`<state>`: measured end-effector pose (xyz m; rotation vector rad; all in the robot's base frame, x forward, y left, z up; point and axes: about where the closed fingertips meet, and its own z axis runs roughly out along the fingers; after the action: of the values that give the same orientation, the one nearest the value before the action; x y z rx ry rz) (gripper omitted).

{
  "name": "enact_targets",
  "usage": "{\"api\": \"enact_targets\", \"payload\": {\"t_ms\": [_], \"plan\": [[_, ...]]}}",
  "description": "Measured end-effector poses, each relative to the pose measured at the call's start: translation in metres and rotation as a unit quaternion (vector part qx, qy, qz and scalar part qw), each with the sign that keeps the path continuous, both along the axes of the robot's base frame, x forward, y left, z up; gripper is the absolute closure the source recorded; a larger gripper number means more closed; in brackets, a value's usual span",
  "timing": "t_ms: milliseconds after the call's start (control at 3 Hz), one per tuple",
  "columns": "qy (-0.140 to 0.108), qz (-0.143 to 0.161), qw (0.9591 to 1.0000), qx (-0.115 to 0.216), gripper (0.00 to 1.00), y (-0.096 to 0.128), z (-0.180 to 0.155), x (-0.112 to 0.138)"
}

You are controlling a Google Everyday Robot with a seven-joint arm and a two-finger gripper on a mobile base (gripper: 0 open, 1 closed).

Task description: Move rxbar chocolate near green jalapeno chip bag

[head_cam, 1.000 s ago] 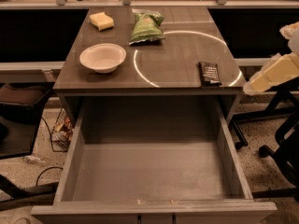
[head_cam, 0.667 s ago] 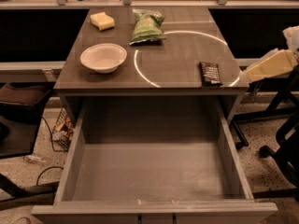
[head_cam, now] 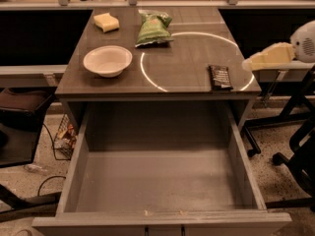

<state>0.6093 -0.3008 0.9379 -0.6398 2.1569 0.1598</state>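
Rxbar chocolate lies flat near the desk front-right edge; hand hovers just right of it.
Small dark glossy rectangle. Crinkled green jalapeno chip bag well apart at back. Hand's grip: empty; open or closed, cannot tell.

The table has one rxbar chocolate, one green jalapeno chip bag, one bowl and one sponge. One claw hangs by its right edge.
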Motion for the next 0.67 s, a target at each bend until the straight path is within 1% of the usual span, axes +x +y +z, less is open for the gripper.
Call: {"api": "enact_targets", "payload": {"t_ms": [333, 667], "plan": [[0.041, -0.043, 0.9982, 0.011, 0.0, 0.0065, -0.0129, 0.0184], [0.053, -0.064, 0.996, 0.032, 0.0, 0.0103, -0.0146, 0.0214]]}}
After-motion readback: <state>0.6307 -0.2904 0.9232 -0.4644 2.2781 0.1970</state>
